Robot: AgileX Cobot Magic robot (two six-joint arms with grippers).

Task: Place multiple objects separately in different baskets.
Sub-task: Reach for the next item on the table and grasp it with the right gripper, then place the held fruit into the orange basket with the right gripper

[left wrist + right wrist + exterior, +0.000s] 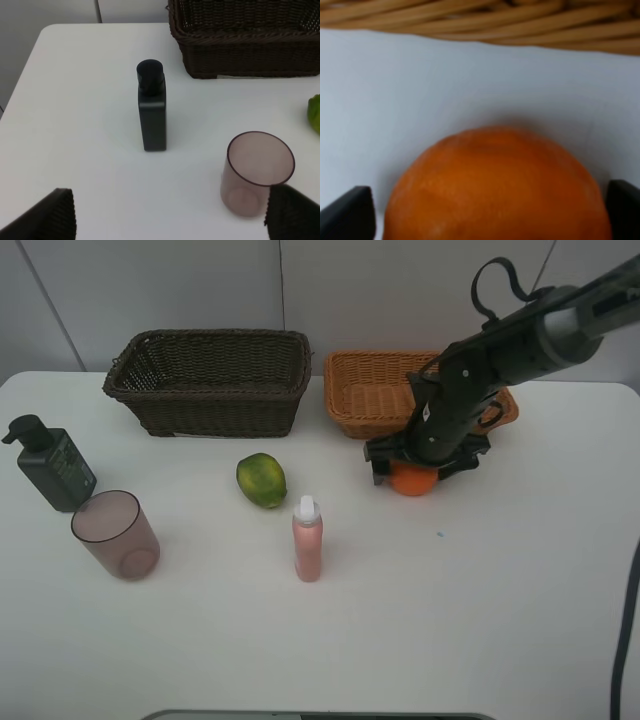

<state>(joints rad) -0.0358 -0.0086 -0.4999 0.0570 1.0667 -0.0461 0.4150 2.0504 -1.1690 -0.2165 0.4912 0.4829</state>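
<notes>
The orange (pixel 413 480) (pixel 495 190) sits on the white table just in front of the orange-tan basket (pixel 352 410) (pixel 470 22). My right gripper (pixel 424 470) (pixel 490 222) is down over it, open, one finger on each side and close to its skin. The green round fruit (pixel 261 480) (pixel 315 114) and the pink white-capped bottle (pixel 307 540) stand mid-table. At the left are the dark green pump bottle (pixel 55 465) (pixel 151 112) and the mauve cup (pixel 115 535) (pixel 255 172). My left gripper (pixel 170 220) is open and empty, short of both of these. The dark brown basket (pixel 220 405) (pixel 245 50) looks empty.
Both baskets stand side by side along the back of the table, near the wall. The right arm (pixel 520 340) reaches in over the orange-tan basket's right end. The table's left edge runs well away from the pump bottle.
</notes>
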